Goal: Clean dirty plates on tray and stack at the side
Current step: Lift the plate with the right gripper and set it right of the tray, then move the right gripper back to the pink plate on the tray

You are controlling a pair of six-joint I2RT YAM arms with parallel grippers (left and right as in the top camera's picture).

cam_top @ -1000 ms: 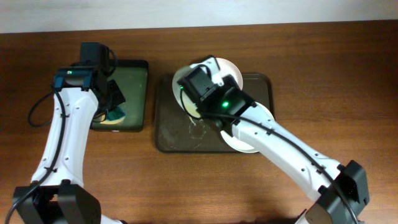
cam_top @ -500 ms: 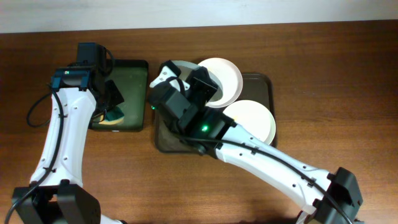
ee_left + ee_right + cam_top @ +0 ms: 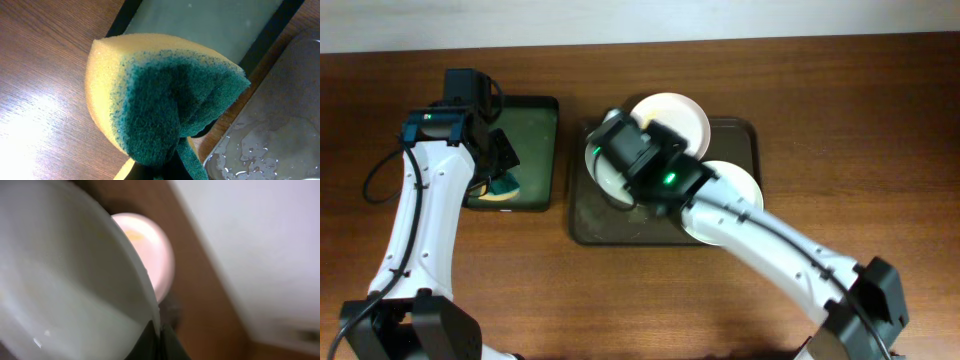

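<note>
My right gripper (image 3: 623,180) is shut on the rim of a white plate (image 3: 601,166) and holds it tilted over the back left of the brown-grey tray (image 3: 590,225). In the right wrist view this held plate (image 3: 65,280) fills the left side, with the fingers (image 3: 161,336) pinching its edge. A second plate (image 3: 678,118), which shows a yellow smear in the right wrist view (image 3: 150,250), lies at the tray's back. A third plate (image 3: 735,195) lies at the tray's right, partly under my right arm. My left gripper (image 3: 503,165) is shut on a yellow and green sponge (image 3: 160,95) over the green tray.
The smaller dark green tray (image 3: 535,125) stands left of the brown-grey tray and also shows in the left wrist view (image 3: 215,25). The brown-grey tray's floor (image 3: 280,135) is wet. Bare wooden table (image 3: 880,150) lies right of the tray and in front.
My right arm shifted a little to the left, carrying a plate that now hangs tilted over the tray's back left. The left arm and sponge have barely moved.
</note>
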